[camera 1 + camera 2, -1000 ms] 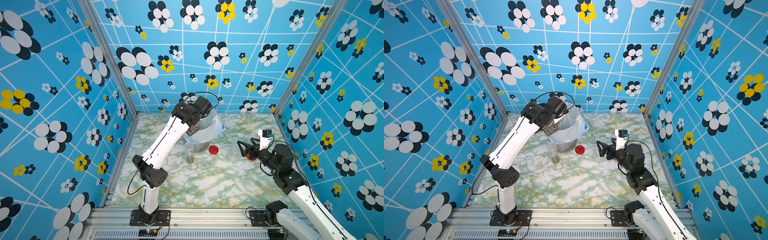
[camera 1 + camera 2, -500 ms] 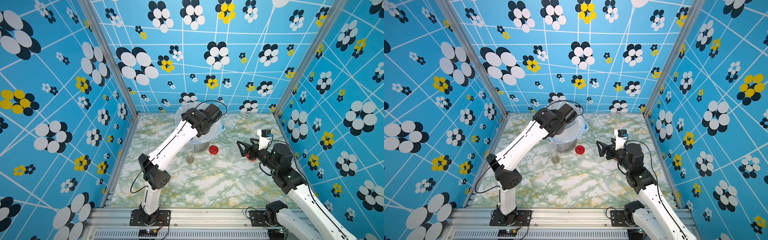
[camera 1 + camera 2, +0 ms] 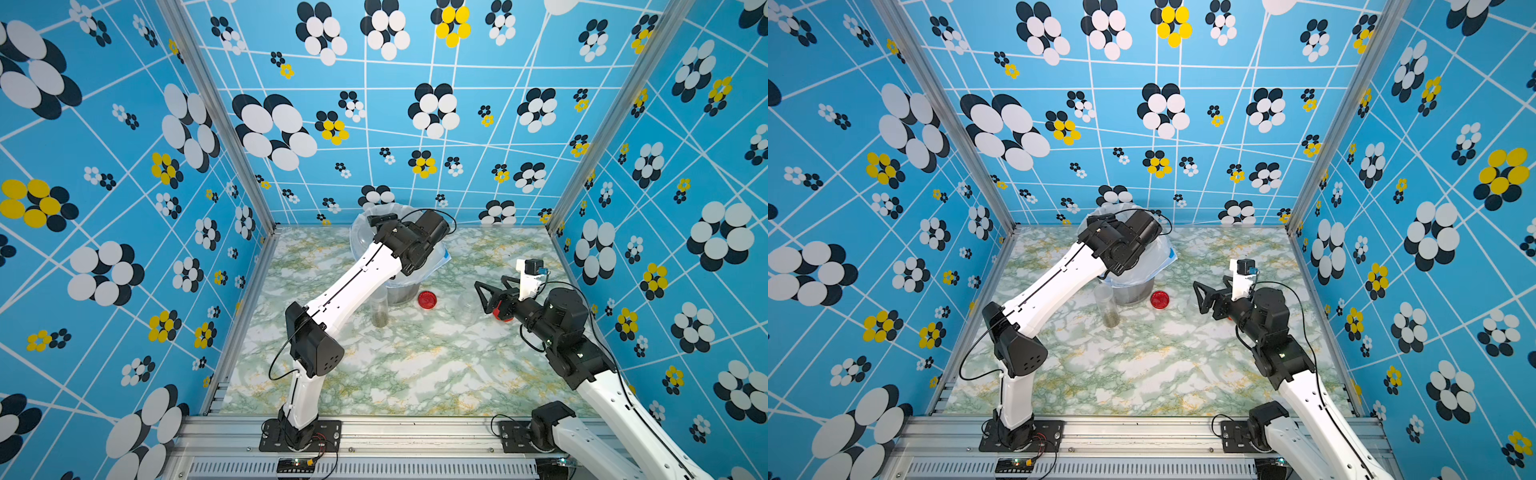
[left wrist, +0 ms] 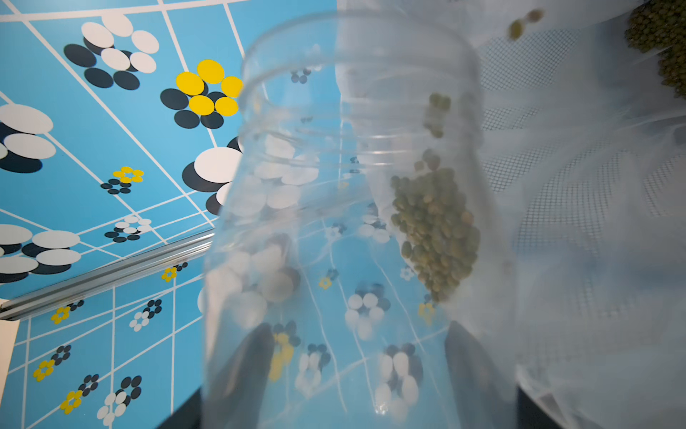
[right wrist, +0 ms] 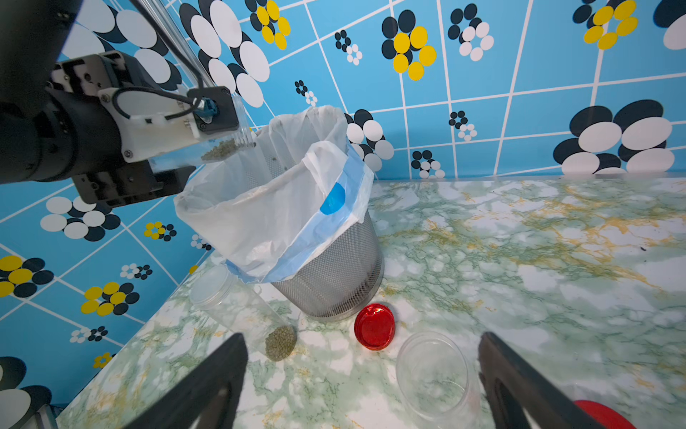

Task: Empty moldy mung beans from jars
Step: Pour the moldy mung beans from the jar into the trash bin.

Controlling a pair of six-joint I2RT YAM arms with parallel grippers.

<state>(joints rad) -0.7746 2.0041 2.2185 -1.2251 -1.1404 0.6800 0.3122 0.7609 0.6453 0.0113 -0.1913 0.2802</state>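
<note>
left pincer [image 4: 360, 356] is pinching a tipped jar [image 4: 334, 223] pouring beans [image 4: 434, 230] into the bin [image 5: 334, 267], right pincer [image 5: 362, 340] is hanging spread wide by an empty jar [image 5: 432, 371]

No writing, label, brand name or number can be read in any of the views. The blue round patch on the white bin liner [image 5: 333, 199], left of centre in the right wrist view, shows no legible lettering.
</note>
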